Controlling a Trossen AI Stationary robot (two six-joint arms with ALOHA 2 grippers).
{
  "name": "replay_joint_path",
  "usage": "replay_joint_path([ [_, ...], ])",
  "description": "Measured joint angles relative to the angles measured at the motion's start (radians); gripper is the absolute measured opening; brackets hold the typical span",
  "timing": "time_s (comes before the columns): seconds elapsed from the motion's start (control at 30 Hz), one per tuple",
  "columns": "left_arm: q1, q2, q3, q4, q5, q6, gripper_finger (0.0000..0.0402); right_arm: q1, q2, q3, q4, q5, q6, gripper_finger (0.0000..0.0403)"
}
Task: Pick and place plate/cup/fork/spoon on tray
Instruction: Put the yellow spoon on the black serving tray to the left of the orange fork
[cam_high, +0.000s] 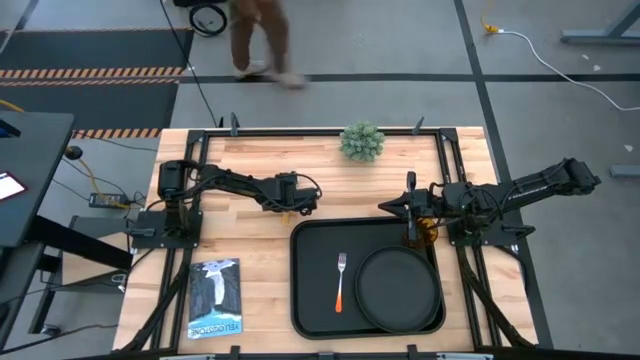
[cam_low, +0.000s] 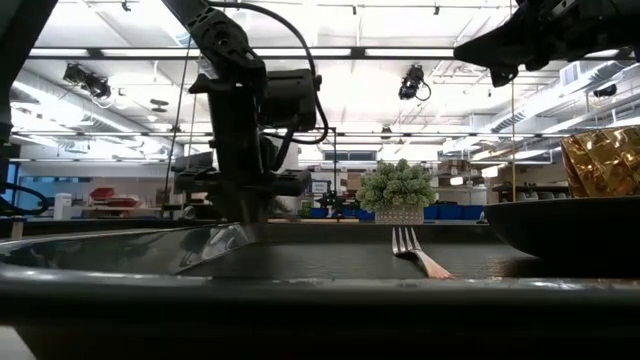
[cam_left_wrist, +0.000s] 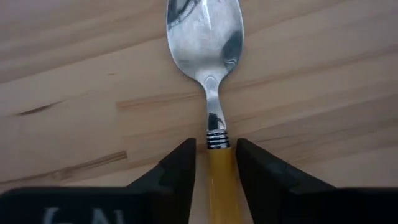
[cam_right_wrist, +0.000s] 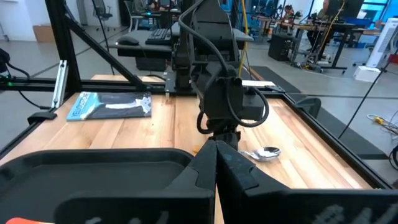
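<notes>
Grey floor (cam_high: 400, 40) with hazard-striped mat (cam_high: 90, 72); white ceiling (cam_low: 380, 30) with strip lights

I see the wooden table (cam_high: 250, 240) carrying the tray (cam_high: 315, 300) at near right, a booklet (cam_high: 215, 297) at near left, a small plant (cam_high: 361, 141) at the far edge, and the spoon (cam_left_wrist: 205, 37) (flat on bare wood) mid-table.

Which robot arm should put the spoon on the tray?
The left one, most likely. The left gripper already has its fingers on either side of the spoon, at its orange handle, on the wooden table beside the tray. The right gripper is shut and holds nothing.
</notes>
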Motion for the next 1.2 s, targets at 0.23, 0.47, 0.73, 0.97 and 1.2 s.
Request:
replay_joint_path([
  [0.23,0.0,0.0,0.0,0.004,0.011,0.041,0.0079,0.0,0.001,0.0,-0.001,0.0,0.0,0.0008],
  [0.47,0.0,0.0,0.0,0.001,0.01,0.058,0.0058,0.0,0.001,0.0,-0.001,0.0,-0.001,0.0008],
  [0.73,-0.003,-0.047,-0.002,-0.012,0.006,0.08,0.0067,0.0,0.001,0.0,-0.001,0.0,-0.007,0.0008],
  [0.97,-0.033,-0.12,-0.002,-0.004,-0.018,0.055,0.0066,0.0,0.001,0.0,0.001,0.0,-0.007,0.0008],
  [1.2,-0.12,-0.154,-0.001,0.015,-0.01,-0.043,0.0069,0.0,0.001,0.0,0.004,0.0,-0.006,0.0008],
])
